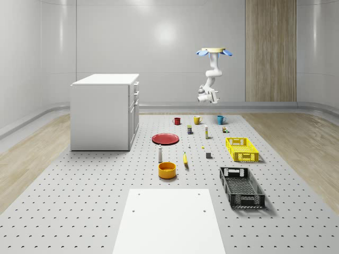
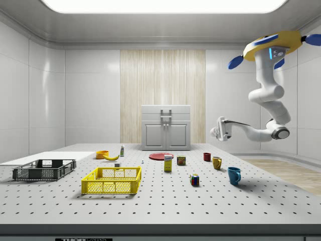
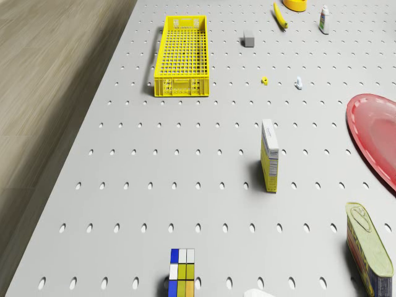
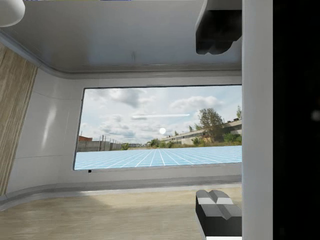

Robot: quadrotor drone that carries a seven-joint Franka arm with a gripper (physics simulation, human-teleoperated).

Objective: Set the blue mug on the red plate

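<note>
Blue mug (image 2: 233,175) on table | jaws (image 2: 216,131) high above, apart

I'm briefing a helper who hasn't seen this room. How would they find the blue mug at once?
Start at the white cabinet and look across the pegboard table toward the whole-scene view's right, along the far row of three mugs. The blue mug is the rightmost, past the red mug and yellow mug, under the hovering drone.
</note>
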